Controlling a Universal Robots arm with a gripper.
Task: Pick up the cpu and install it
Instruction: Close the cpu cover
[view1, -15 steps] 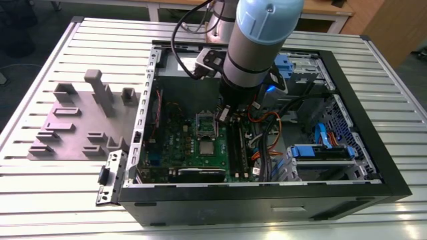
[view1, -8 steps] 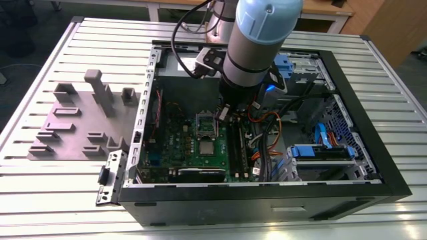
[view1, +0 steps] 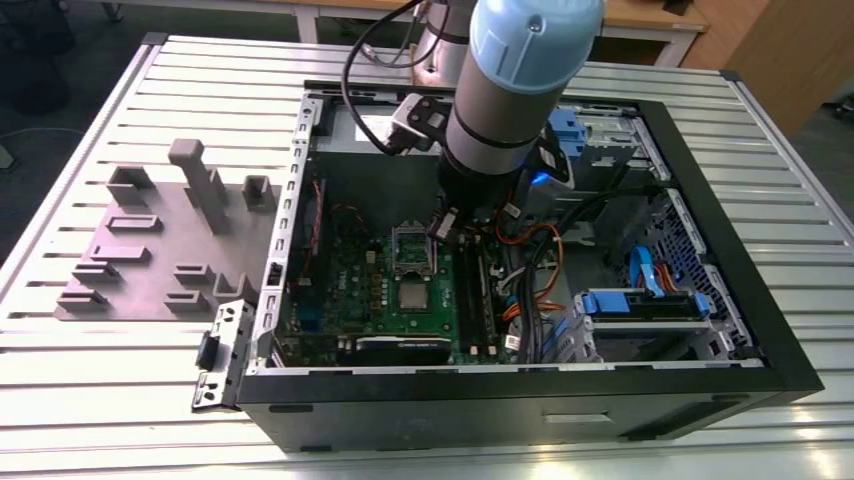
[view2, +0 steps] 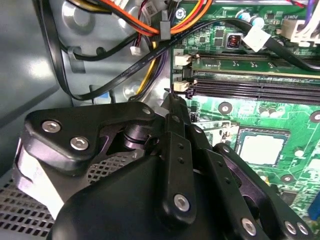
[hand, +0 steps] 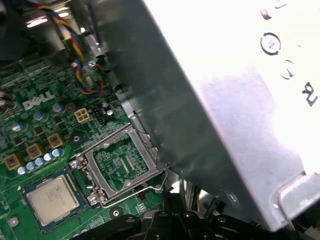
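The cpu (hand: 51, 199) is lying in its socket beside the raised socket frame (hand: 121, 162); the gripper (view2: 172, 100) is hovering nearby, its state untellable; seemingly the pick-up step, needing alignment over the chip.

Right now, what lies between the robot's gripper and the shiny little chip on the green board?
In the exterior view, an open metal frame lies on the green board between the gripper and the chip.
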